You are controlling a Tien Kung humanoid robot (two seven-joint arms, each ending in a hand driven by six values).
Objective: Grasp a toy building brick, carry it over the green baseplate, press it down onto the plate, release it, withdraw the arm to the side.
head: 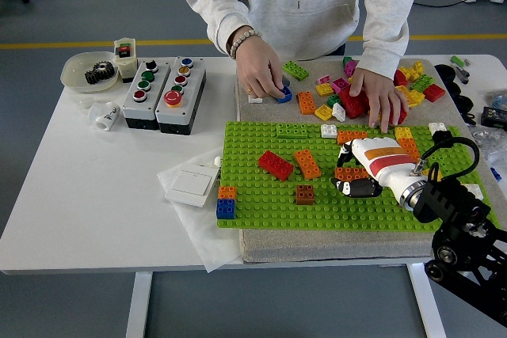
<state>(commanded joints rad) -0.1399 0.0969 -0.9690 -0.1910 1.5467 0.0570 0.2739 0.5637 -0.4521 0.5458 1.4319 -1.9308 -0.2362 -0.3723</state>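
Note:
The green baseplate [261, 195] lies on a grey mat at the table's right half. My right hand [358, 180], white with an orange stripe and black fingers, sits low over the plate's right part. Its fingers curl over an orange brick [348, 172] that rests at plate level. A red brick [276, 165], another orange brick [307, 164], a brown brick [305, 194] and an orange-on-blue stack [226, 203] stand on the plate. My left arm is out of view.
A person stands at the far side; one hand [265, 75] handles a blue brick [285, 95], the other hand [380, 96] rests by a red brick [352, 104] among loose bricks. Two button boxes [165, 93], a bowl [79, 78] and a white switch plate [192, 185] lie left.

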